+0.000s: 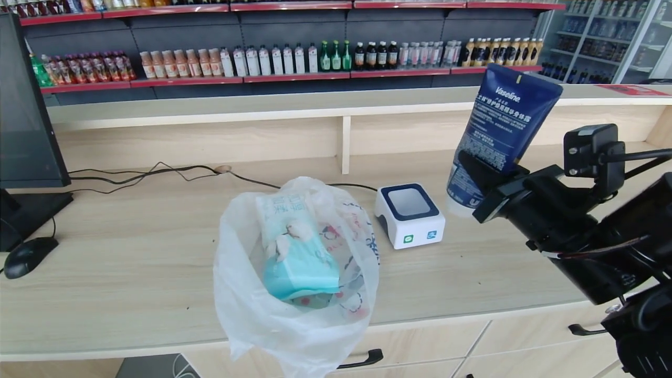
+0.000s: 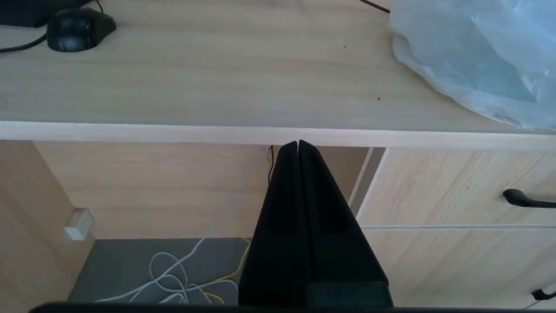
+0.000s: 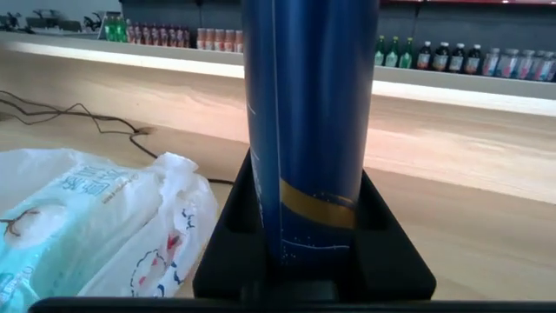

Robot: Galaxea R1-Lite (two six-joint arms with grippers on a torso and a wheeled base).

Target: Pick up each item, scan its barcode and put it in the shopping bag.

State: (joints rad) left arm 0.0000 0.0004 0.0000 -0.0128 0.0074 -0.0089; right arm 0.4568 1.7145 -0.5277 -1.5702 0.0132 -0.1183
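Right gripper: the right gripper [image 1: 491,176] is clenched on a blue lotion tube [image 1: 504,126], one black finger on each side of the lower body; the right wrist view shows the same grip [image 3: 311,222] on the tube [image 3: 311,113].
Lotion tube: cap end down and crimped end up, leaning toward 1 o'clock. In the head view it sits at 2 o'clock from the barcode scanner [image 1: 410,214], with its white cap just beside the scanner's right edge. Whether the cap touches the counter cannot be told.
Barcode scanner: a small white box with a dark-framed window facing up, standing on the wooden counter [image 1: 131,236] at 2 o'clock from the bag and close to it.
Shopping bag: a thin translucent plastic shopping bag [image 1: 247,304] stands open at the counter's front edge, its lower part hanging over the edge.
In the bag: a teal and white tissue pack [image 1: 294,247] lies broad face up inside, also seen from the right wrist [image 3: 61,217].
Left gripper: the left gripper [image 2: 298,152] is below the counter edge in front of the cabinet, its fingers pressed together with nothing between them.
Surroundings: a black mouse [image 1: 29,255] lies at 9 o'clock from the bag, a monitor [image 1: 26,105] at 10 o'clock, and shelves of bottles [image 1: 294,58] run behind at 12 o'clock.
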